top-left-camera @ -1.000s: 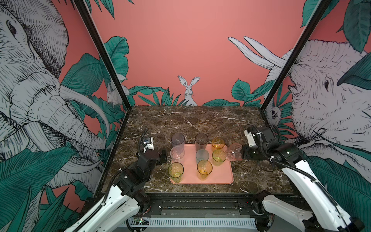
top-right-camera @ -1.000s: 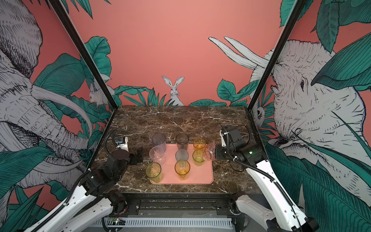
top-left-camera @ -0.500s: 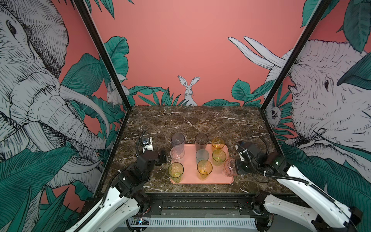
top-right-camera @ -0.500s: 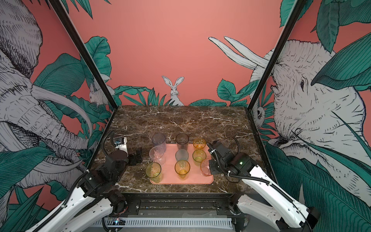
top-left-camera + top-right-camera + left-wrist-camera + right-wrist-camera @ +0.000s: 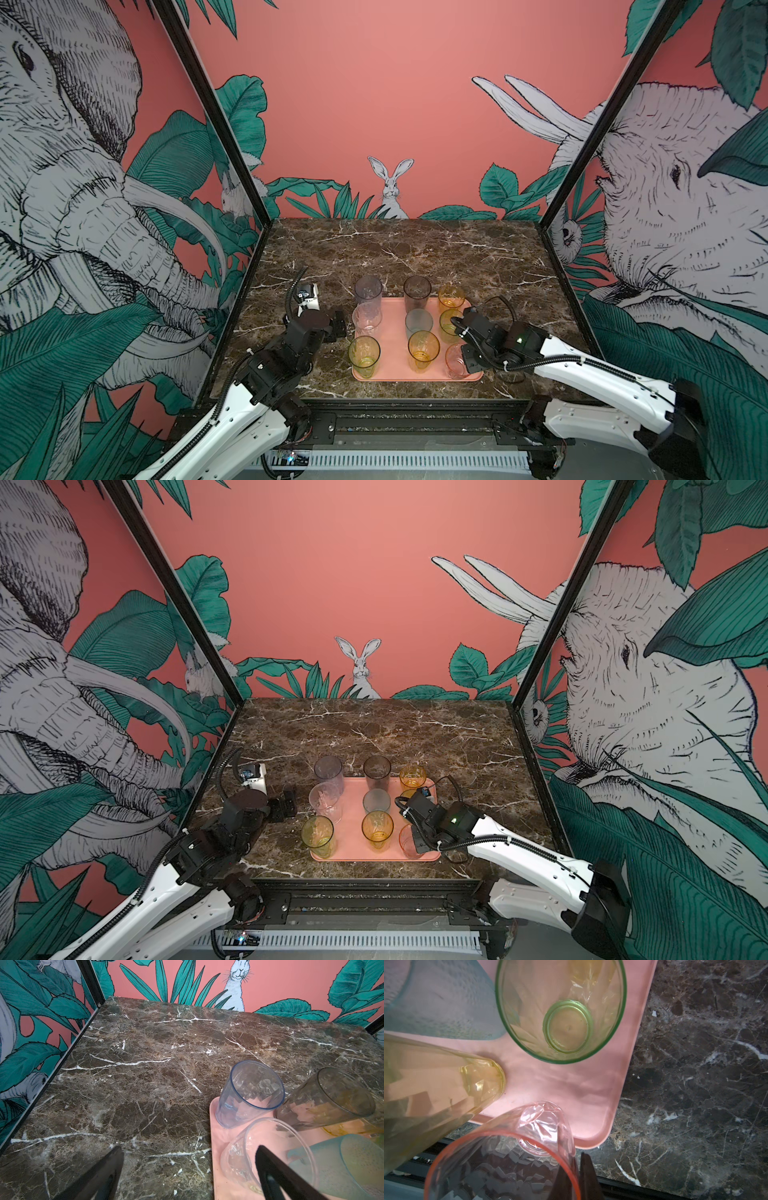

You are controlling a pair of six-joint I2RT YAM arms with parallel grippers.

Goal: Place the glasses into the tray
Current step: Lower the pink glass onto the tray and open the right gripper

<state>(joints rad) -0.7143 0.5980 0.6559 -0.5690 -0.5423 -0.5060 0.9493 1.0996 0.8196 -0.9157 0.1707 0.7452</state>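
The salmon-pink tray lies near the table's front edge with several glasses upright on it. They include a grey-violet glass, a smoky brown one, a clear one and a yellow-green one. My right gripper is shut on the rim of the pink glass, one finger inside and one outside. It holds the glass over the tray's near right corner. I cannot tell whether the base touches the tray. My left gripper stands open and empty just left of the tray.
The brown marble table stretches back behind the tray to the painted walls. A black rail runs along the front edge, close to the tray. Black frame posts stand at the back corners.
My right arm has carried the pink glass from beside the tray's right edge toward the front, to the tray's near right corner. The left arm has barely moved.
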